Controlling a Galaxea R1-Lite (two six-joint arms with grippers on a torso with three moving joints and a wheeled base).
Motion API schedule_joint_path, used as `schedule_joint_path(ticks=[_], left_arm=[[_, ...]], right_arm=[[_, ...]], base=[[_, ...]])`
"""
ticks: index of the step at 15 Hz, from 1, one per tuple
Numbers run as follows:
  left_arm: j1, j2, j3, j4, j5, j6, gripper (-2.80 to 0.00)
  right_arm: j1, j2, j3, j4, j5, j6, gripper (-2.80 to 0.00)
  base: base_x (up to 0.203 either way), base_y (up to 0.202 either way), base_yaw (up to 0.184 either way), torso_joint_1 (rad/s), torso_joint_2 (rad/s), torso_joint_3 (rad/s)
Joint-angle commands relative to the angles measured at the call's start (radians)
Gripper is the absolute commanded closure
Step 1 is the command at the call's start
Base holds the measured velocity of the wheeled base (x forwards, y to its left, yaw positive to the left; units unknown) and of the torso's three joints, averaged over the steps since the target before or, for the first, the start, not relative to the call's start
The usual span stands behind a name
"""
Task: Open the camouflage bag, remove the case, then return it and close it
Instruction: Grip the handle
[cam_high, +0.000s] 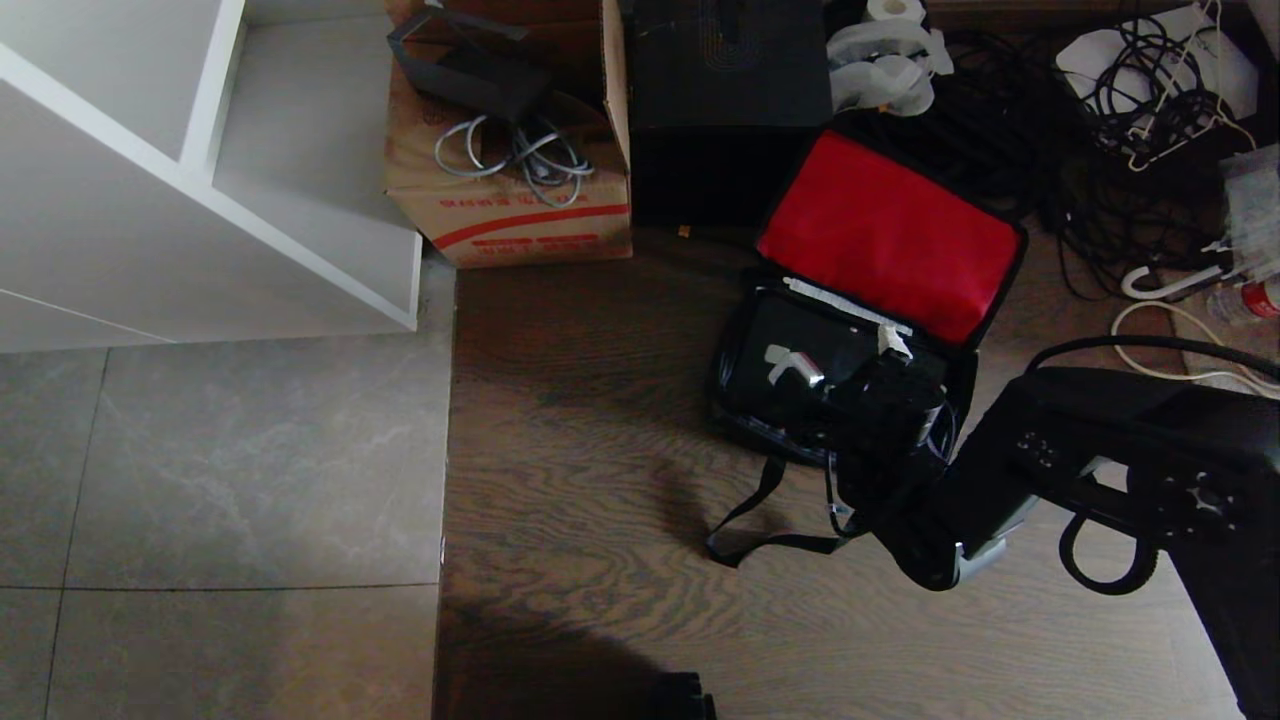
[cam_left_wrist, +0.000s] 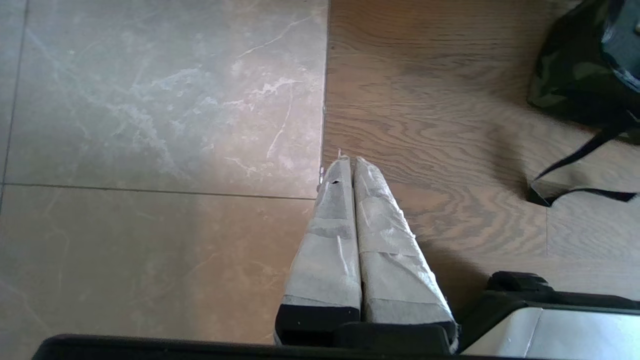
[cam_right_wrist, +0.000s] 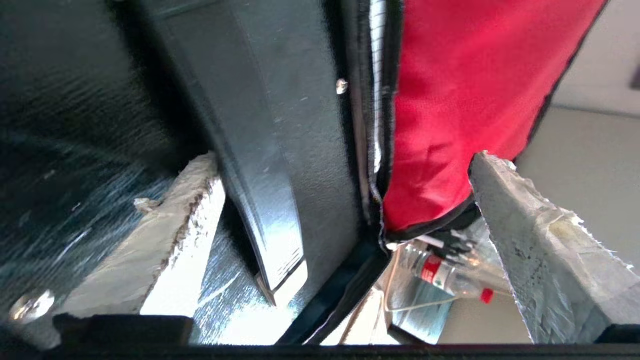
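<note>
A white shelf unit (cam_high: 190, 180) is standing at the far left on grey floor tiles (cam_high: 220, 480). The left gripper (cam_left_wrist: 345, 162) is hanging over the seam between tile and wood floor (cam_high: 600, 420), its taped fingers (cam_left_wrist: 330, 235) pressed together and holding nothing. Farther off, a brown cardboard carton (cam_high: 510, 215) with grey cables on it is sitting beside a plain black box (cam_high: 725, 110). To the right of these, the camouflage bag (cam_high: 880, 300) is lying open on the wood floor, its red-lined lid (cam_high: 890, 235) leaning back toward the far side and its black strap (cam_high: 760, 510) trailing toward the near side. The case (cam_high: 800, 350) is lying flat inside the bag, a silver bracket (cam_high: 795, 365) showing on top. The right gripper (cam_right_wrist: 345, 200) is hovering over the bag's right end, jaws spread wide and gripping nothing, one finger over the case, the other beyond the lid's edge. Tangled black cables (cam_high: 1130, 130) are lying at the far right.
</note>
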Motion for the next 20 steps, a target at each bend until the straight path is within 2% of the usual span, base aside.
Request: schedule_joint_path(ticks=[1, 8, 15, 20], left_arm=[[0.0, 0.0, 0.0, 0.0, 0.0, -0.001, 0.0], [0.0, 0.0, 0.0, 0.0, 0.0, -0.001, 0.0], [0.0, 0.0, 0.002, 0.0, 0.0, -0.001, 0.0], [0.0, 0.0, 0.0, 0.0, 0.0, -0.001, 0.0]], right_arm=[[-0.012, 0.026, -0.03, -0.024, -0.003, -0.013, -2.8], [-0.058, 0.085, -0.205, -0.026, -0.013, -0.042, -2.8], [-0.066, 0.156, -0.346, 0.033, -0.033, -0.039, -2.8], [-0.103, 0.221, -0.434, 0.117, -0.04, -0.037, -2.8]], base=[[0.0, 0.0, 0.0, 0.0, 0.0, 0.0], [0.0, 0.0, 0.0, 0.0, 0.0, 0.0], [0.0, 0.0, 0.0, 0.0, 0.0, 0.0], [0.0, 0.0, 0.0, 0.0, 0.0, 0.0]])
